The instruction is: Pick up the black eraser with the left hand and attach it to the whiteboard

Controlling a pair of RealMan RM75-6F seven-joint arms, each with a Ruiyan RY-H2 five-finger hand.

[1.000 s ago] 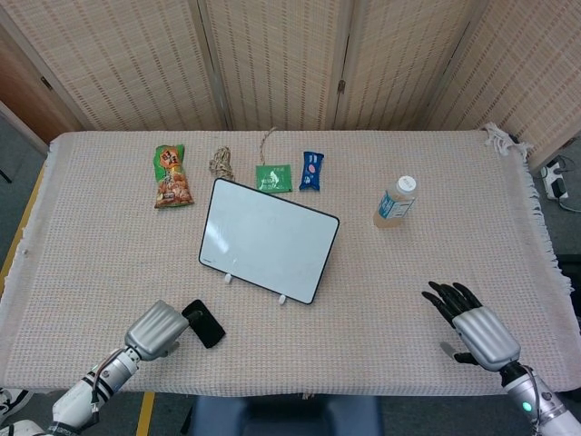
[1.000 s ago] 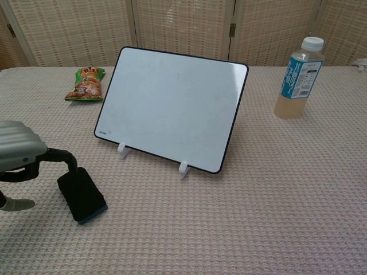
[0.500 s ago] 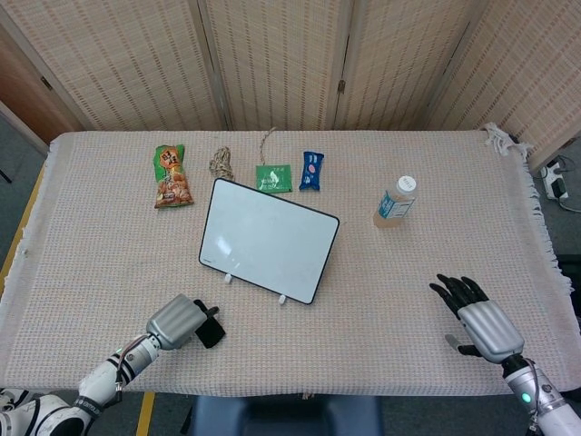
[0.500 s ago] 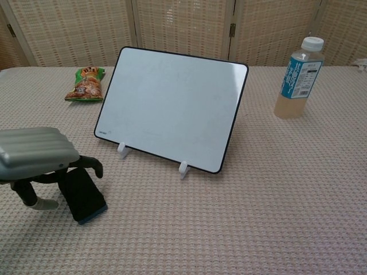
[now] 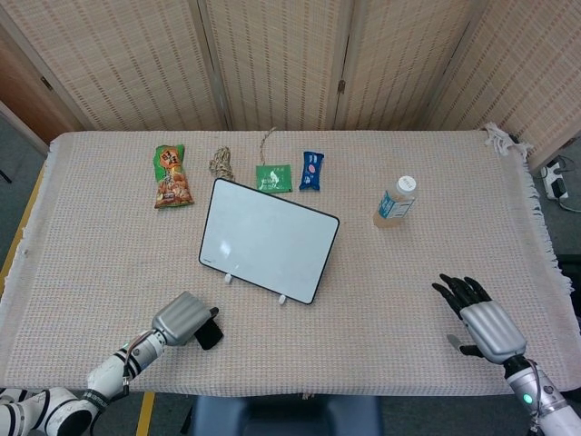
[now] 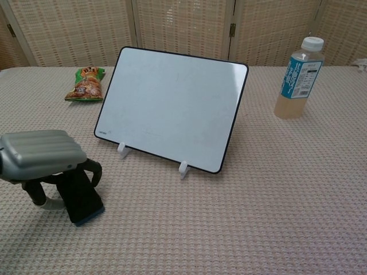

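Nearest, at 7 o'clock on the counter (image 5: 109, 263), the left robot hand (image 5: 182, 318) is closing its fingers (image 6: 92, 169) around one black eraser (image 6: 81, 197), which is resting on the cloth. At 5 o'clock, the right robot hand (image 5: 483, 320) is hovering with fingers spread, holding nothing. At centre, one whiteboard (image 5: 268, 239) is leaning on two white feet. At 2 o'clock one bottle (image 5: 395, 203) is standing upright. Along 12 o'clock are lying three snack packets: orange (image 5: 170, 176), green (image 5: 273, 178), blue (image 5: 311, 170), plus one twine bundle (image 5: 221, 162).
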